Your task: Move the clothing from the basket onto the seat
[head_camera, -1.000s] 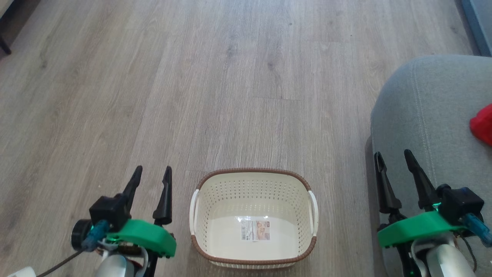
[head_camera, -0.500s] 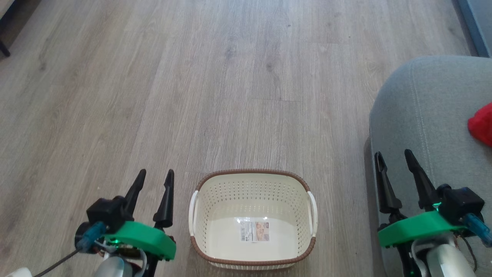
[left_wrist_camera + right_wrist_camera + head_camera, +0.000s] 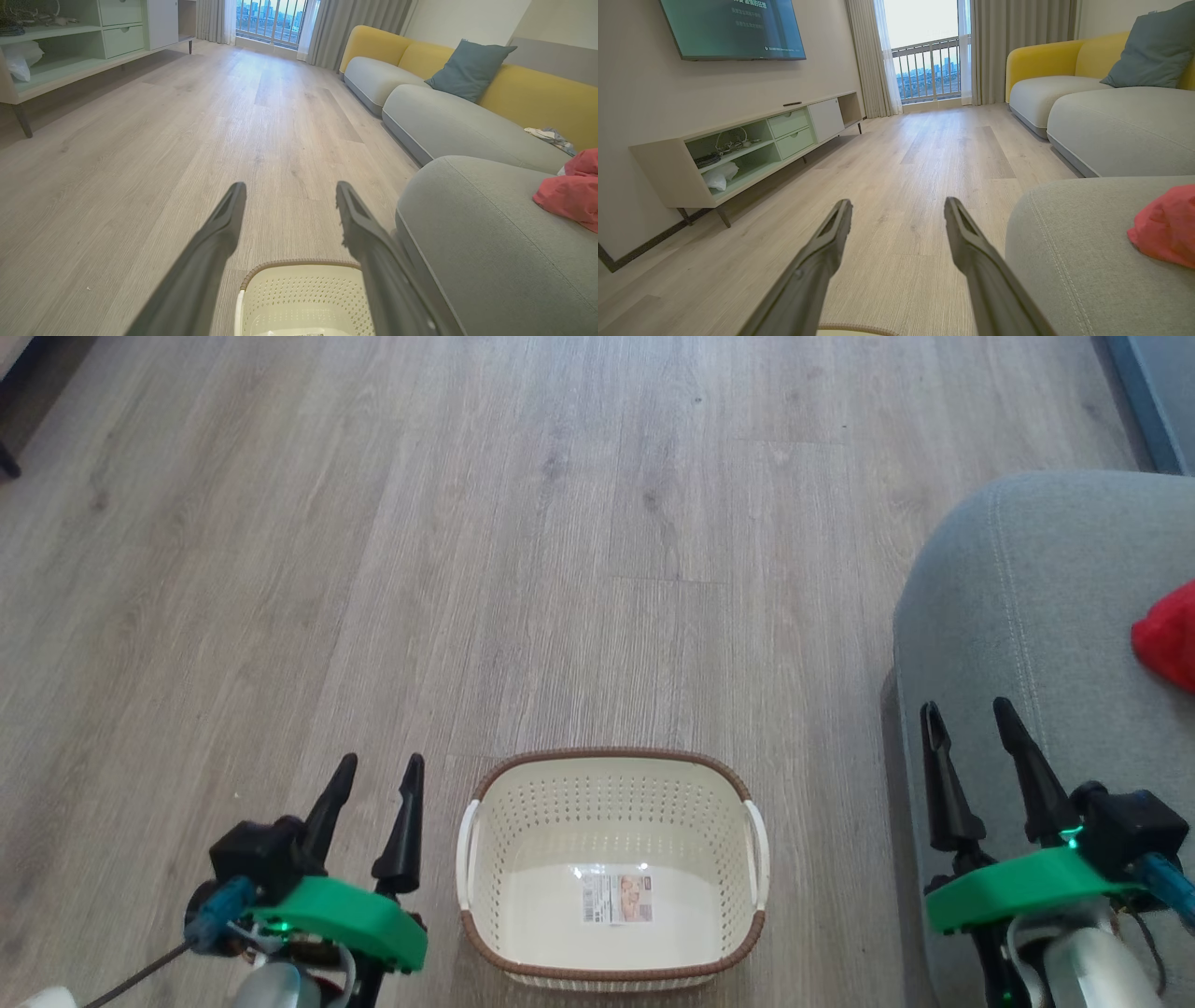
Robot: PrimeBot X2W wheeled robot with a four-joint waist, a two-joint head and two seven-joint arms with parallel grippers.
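Item one, the clothing (image 3: 1167,635): you have a bright red bundle lying on the seat (image 3: 1027,597), cut off by the right edge of the head view and well apart from the basket (image 3: 611,752). In the left wrist view a bit of pale cloth shows at its upper edge.

Item two, the seat: a grey-green upholstered cushion with a rounded corner and a stitched seam. It stands to the right of the basket with a strip of floor (image 3: 560,523) between them.

Item three, the basket: cream with perforated walls, a brown woven-look rim and a white handle on each side. It stands upright on the pale wood floor straight ahead of you, between your two grippers. A paper label (image 3: 616,899) lies flat on its bottom.

Item four, your left gripper (image 3: 381,763): it hovers over the floor just left of the basket, fingers pointing away from you, jaws parted and empty.

Item five, your right gripper (image 3: 964,706): it hovers above the seat's near left edge, jaws likewise parted and empty, the gap just as wide.

Surroundings, from your wrist views: a yellow-backed sofa (image 3: 528,93) with a blue-grey cushion (image 3: 469,67), a low cabinet (image 3: 752,140) with pale green drawers, a wall screen (image 3: 733,28), and curtains (image 3: 873,56) beside a railed window.
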